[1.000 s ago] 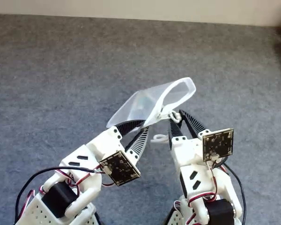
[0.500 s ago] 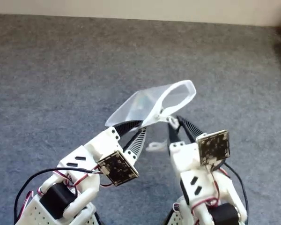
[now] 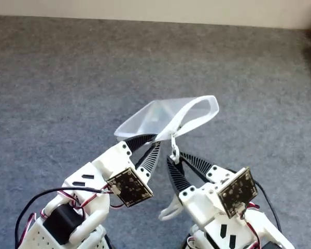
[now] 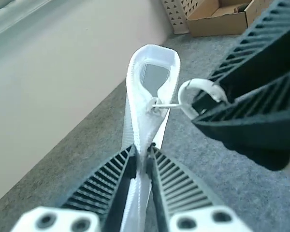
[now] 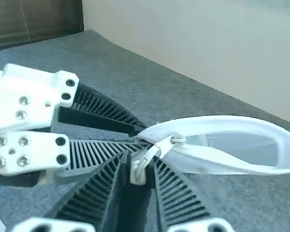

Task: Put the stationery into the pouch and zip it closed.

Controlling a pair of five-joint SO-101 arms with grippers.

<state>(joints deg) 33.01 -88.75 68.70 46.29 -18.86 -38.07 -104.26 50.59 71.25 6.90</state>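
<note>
Jaws of the left gripper [image 3: 154, 141] are pinching the zipped end of the translucent white pouch [image 3: 163, 115], holding it over the middle of the grey tabletop [image 3: 62, 67]. The right gripper [image 3: 174, 160] is clamping the zipper pull [image 5: 137, 170] just beside it. The pouch's far end is gaping open.

White printed arms [image 3: 106, 166], black ribbed tool fingers [image 3: 154, 155], red-white cables [image 3: 75, 194]
</note>
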